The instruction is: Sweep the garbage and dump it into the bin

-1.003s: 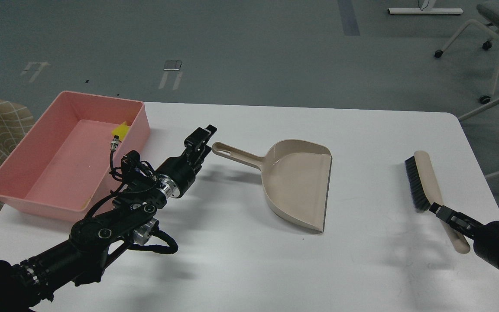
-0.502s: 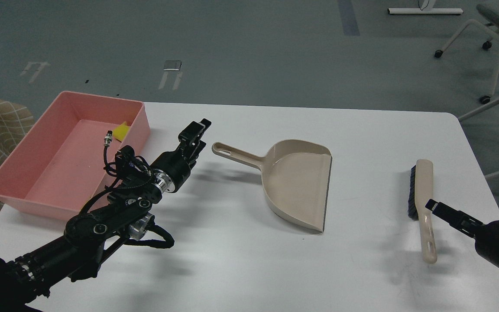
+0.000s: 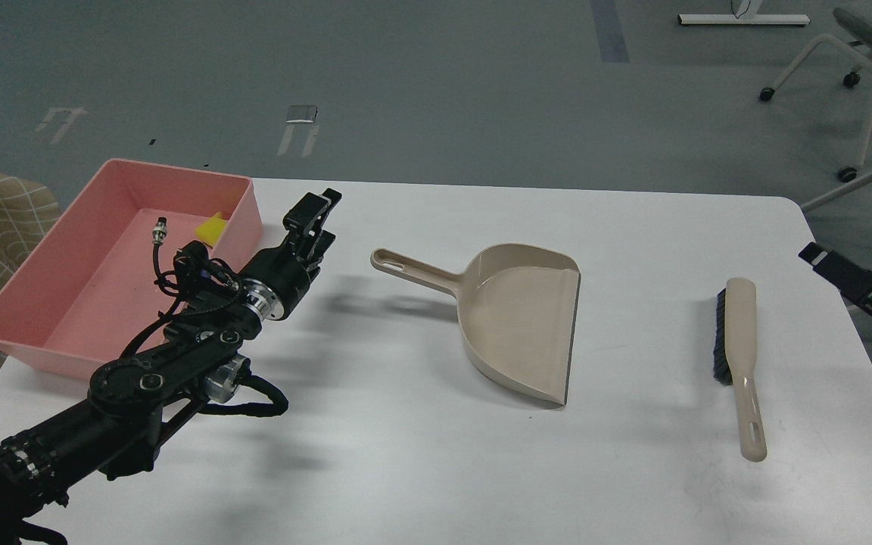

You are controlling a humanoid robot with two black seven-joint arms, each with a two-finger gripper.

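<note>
Both arms were drawn back from the dustpan (image 3: 519, 318); the brush (image 3: 739, 356) was laid down right of it. Left gripper (image 3: 313, 210) holds nothing, its jaws open; right gripper (image 3: 822, 261) likewise holds nothing, its spread cannot be told. Yellow scrap (image 3: 211, 227) lies in the bin (image 3: 65, 341); the task seems finished, only retreat remains.

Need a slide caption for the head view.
Yellow scrap in pink bin; dustpan and brush lie released on table.

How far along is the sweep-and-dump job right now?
Nearly finished, it seems. Done: a yellow scrap lies inside the pink bin; the dustpan sits empty on the table, and the brush lies flat on it. In hand: nothing; the left tool and right tool are both clear of these. Left: I cannot see the whitish strip anywhere, so confirm it went in.
</note>
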